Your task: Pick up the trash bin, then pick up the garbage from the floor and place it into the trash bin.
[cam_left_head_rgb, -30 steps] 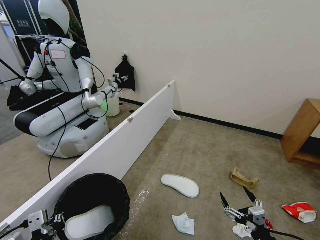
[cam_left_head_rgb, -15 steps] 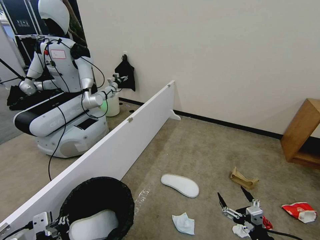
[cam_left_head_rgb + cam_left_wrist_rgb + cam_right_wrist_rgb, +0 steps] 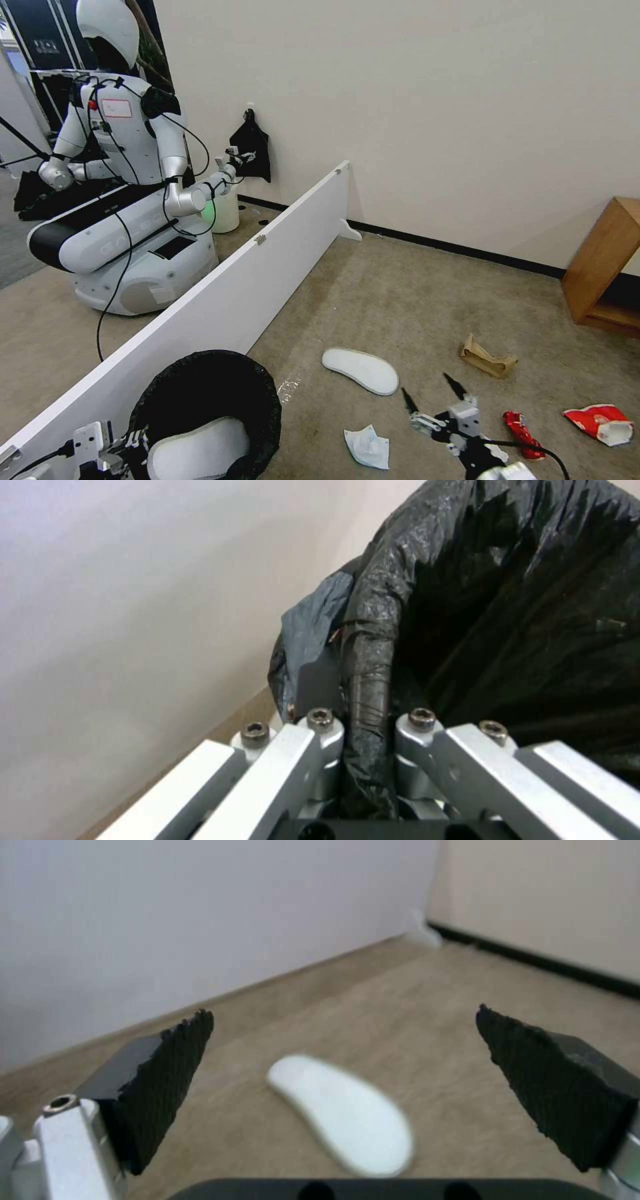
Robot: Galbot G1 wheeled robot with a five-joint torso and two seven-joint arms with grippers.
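- Right gripper point(image 3: 430, 392) hangs low over the carpet with its fingers spread wide and nothing between them; the slipper on the floor point(image 3: 341, 1114) lies ahead of it in the right wrist view.
- Left gripper point(image 3: 367, 725) is clamped on the rim of the trash bin point(image 3: 207, 393), pinching a fold of the black bag; the bin sits at the robot's left, beside the white board point(image 3: 220, 300).
- Done so far, I'd say: the bin is in hand, and one slipper point(image 3: 200, 450) already lies inside it.
- Left on the floor: the other slipper, a crumpled tissue point(image 3: 367, 447), folded cardboard point(image 3: 487, 359), a red wrapper point(image 3: 520, 435) and a crushed cup point(image 3: 600, 422). Most of the job remains.
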